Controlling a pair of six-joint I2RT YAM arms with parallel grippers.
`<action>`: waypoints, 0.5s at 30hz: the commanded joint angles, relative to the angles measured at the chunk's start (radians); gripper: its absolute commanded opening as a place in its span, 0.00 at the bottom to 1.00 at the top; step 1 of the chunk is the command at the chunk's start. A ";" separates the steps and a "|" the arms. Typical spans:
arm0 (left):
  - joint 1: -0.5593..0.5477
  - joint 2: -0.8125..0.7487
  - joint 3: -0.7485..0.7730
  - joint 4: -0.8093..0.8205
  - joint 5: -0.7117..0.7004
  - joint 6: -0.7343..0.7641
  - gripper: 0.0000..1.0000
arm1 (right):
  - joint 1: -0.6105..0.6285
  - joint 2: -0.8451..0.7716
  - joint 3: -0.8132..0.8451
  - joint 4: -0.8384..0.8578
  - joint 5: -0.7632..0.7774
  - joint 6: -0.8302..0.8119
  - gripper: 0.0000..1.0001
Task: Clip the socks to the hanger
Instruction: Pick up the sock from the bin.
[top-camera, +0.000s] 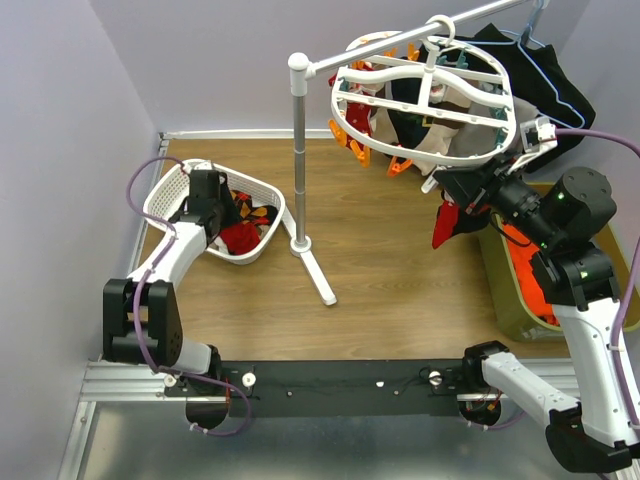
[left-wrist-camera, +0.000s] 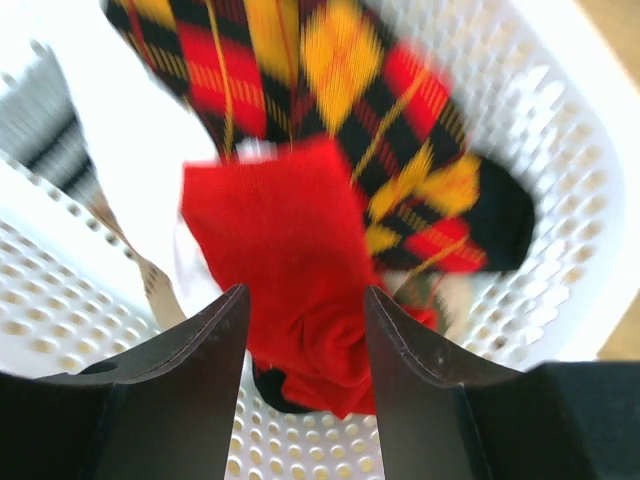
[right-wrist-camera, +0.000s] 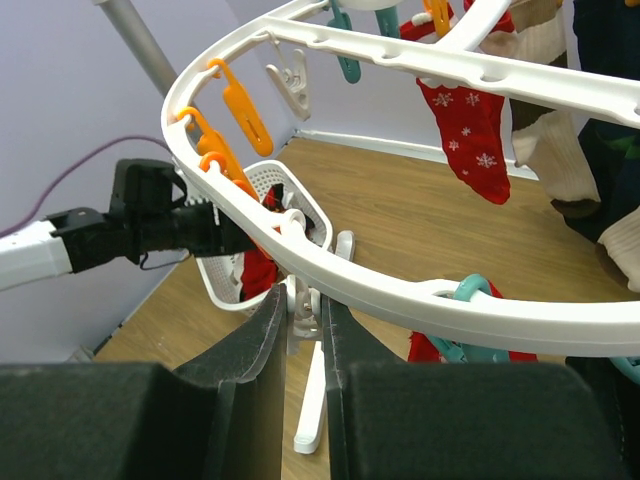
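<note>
Left gripper (left-wrist-camera: 305, 300) is closing, jaws apart on either side of a red sock (left-wrist-camera: 290, 240) lying in the white basket (left-wrist-camera: 560, 130) against a plaid sock (left-wrist-camera: 340, 80). Right gripper (right-wrist-camera: 302, 300) sits just under the hanger (right-wrist-camera: 340, 275), jaws almost together; whether they pinch anything I cannot tell. A snowflake sock (right-wrist-camera: 470, 125) hangs clipped beyond

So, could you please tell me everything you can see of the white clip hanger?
The hanger is a white plastic oval frame with crossbars, hung by its hook from the stand's rail and tilted. Orange, teal and white clips dangle from it; a red snowflake sock hangs clipped among others. The right hand seems to pinch a white clip under its near rim.
</note>
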 joint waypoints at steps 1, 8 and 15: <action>0.024 -0.006 0.081 -0.008 -0.092 -0.012 0.55 | 0.000 0.003 0.005 -0.017 -0.001 -0.020 0.14; 0.038 0.135 0.158 0.021 -0.101 -0.029 0.48 | 0.002 0.004 0.011 -0.020 -0.003 -0.023 0.14; 0.039 0.234 0.163 0.039 -0.081 -0.057 0.40 | 0.002 0.000 0.014 -0.042 0.009 -0.032 0.14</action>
